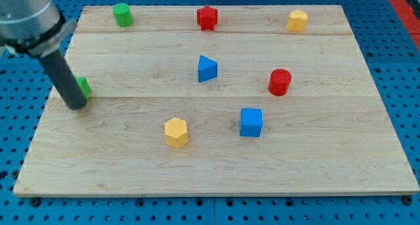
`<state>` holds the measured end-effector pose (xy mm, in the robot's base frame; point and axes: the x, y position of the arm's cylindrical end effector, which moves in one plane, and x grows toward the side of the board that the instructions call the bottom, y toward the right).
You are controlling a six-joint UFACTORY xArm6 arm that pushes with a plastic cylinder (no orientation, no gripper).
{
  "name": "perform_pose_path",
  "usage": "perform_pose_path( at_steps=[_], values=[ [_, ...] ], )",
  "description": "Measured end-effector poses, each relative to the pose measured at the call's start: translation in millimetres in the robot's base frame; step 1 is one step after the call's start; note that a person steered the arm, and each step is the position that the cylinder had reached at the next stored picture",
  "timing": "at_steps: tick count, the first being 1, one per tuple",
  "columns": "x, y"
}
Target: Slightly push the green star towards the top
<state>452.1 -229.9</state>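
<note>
The green star (84,86) lies near the view's left edge of the wooden board, mostly hidden behind my rod; only its right side shows. My tip (77,106) rests on the board just below and left of the star, touching or nearly touching it. A green cylinder (122,14) stands at the view's top left.
A red star (207,18) and a yellow heart (297,20) sit along the top. A blue triangle (207,68) and a red cylinder (279,82) are mid-board. A yellow hexagon (176,132) and a blue cube (251,122) lie lower. The board's left edge (39,120) is close to my tip.
</note>
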Motion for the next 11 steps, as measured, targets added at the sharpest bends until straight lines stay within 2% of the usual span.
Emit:
perform_pose_path(
  at_steps=[1,2,3,5,7,10,11],
  values=[
    [20.1,-18.9],
    [-13.7,-49.0],
    [-46.6,-16.7],
    [-16.7,-9.8],
    [-8.5,-7.2],
    [-0.7,99.1],
    [-1.5,106.2]
  ],
)
